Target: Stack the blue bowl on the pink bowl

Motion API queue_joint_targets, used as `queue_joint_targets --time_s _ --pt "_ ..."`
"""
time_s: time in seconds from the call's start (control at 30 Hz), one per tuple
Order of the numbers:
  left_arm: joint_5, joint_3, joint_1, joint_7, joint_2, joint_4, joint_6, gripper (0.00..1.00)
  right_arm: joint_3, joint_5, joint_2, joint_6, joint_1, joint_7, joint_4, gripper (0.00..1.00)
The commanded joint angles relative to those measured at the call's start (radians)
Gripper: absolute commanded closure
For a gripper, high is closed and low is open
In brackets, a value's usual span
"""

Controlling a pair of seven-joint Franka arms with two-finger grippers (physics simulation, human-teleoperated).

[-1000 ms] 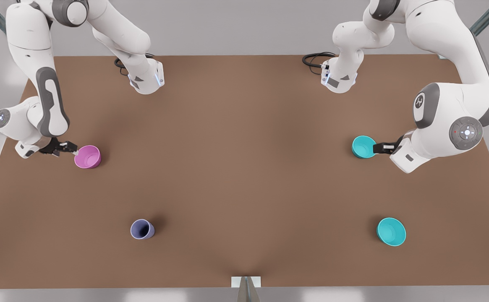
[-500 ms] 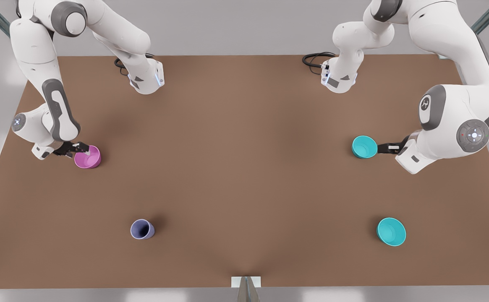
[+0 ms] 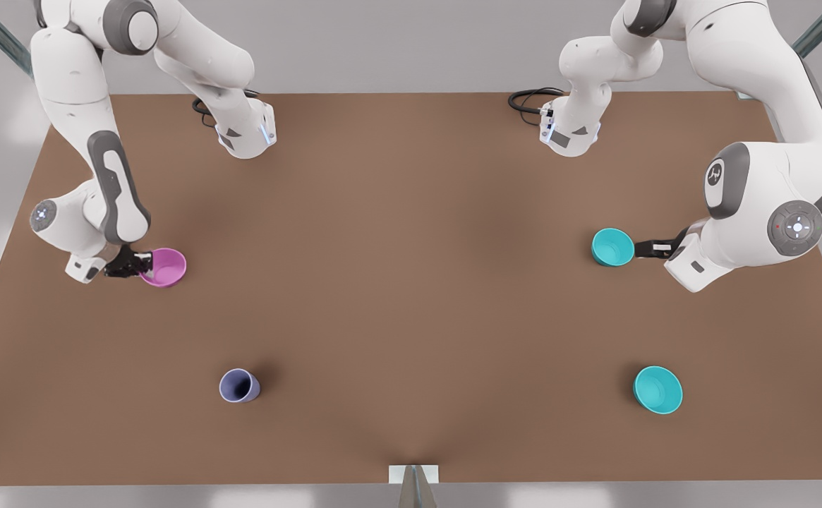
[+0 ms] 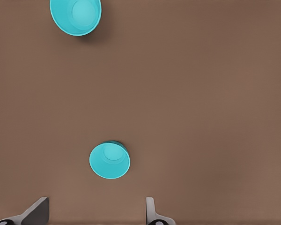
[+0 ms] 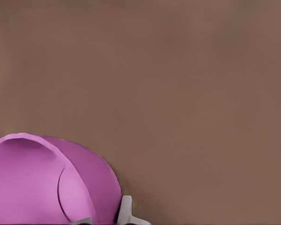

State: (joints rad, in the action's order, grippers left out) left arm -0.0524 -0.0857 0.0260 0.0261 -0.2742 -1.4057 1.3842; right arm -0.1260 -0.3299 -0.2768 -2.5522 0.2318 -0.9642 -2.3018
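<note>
Pink bowl [image 3: 164,267] is gripped by the right tool [image 3: 144,264]; left tool [image 3: 642,248] spread wide beside blue bowl [image 3: 612,247] (ungrasped), so stacking's all left

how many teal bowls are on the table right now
2. One teal bowl sits at the front view's right, just ahead of the left gripper, whose fingers are spread. The second teal bowl sits nearer the camera, alone.

Lavender cup [image 3: 239,386], second teal bowl [image 3: 657,389], brown table [image 3: 411,282]
</note>
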Motion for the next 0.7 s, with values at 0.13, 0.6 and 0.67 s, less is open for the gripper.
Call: queue_joint_targets --time_s 0.13,0.6,0.67 --pt "0.000 0.000 0.003 -0.012 0.001 0.001 -0.001 0.00 0.000 -0.158 0.156 0.463 -0.300 0.353 0.131 0.79" --pt "0.020 0.000 0.008 -0.012 0.000 0.014 -0.028 0.00 0.000 -0.159 -0.453 0.577 -0.792 2.122 1.035 0.79" --pt "0.080 0.000 0.008 -0.011 -0.025 0.008 -0.028 0.00 0.000 -0.155 -0.519 0.511 -0.798 2.106 1.102 0.79"
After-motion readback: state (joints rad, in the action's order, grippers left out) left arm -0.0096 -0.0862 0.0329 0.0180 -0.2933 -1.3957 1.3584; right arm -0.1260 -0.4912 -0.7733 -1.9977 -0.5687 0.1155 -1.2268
